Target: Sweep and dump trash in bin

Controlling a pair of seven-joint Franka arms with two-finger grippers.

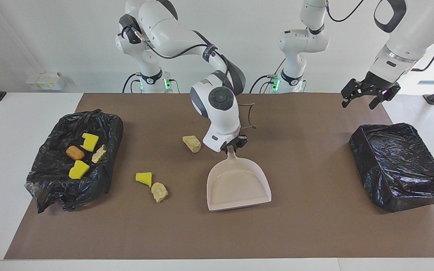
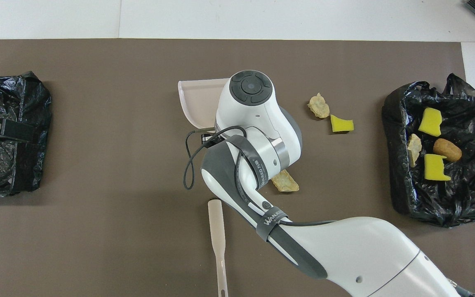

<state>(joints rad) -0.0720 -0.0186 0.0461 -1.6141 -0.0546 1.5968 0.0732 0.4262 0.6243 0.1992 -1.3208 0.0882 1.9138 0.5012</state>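
arms [image 1: 171,22]: white shells | dark grey joints | black cables | green base lights
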